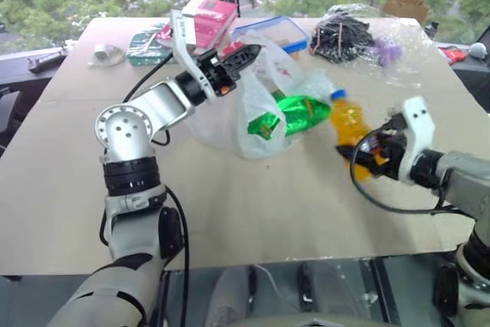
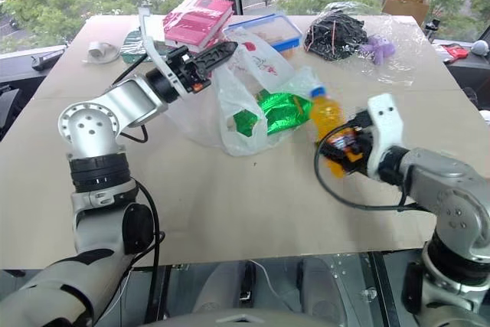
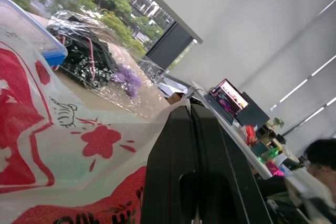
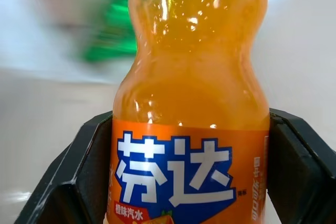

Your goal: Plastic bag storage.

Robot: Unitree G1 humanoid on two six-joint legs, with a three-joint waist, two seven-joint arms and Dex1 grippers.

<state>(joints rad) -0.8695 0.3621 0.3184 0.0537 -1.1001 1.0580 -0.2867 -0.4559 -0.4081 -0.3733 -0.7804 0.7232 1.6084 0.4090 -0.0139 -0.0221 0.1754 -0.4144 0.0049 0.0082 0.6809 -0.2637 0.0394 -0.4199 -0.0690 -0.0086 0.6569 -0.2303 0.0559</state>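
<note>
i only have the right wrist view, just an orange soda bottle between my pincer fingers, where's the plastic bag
Observer: The plastic bag sits mid-table, its mouth lifted by the left pincer, which is shut on the bag's edge.
Operator: anything in it already
Observer: Yes, a green snack packet lies inside, seen through the plastic.
Operator: how's my bottle placed vs the bag
Observer: The orange soda bottle is gripped by the right pincer just to the robot's right of the bag, its blue cap toward the bag.
Operator: what's behind the bag
Observer: A pink box and a blue-rimmed clear container.
</note>
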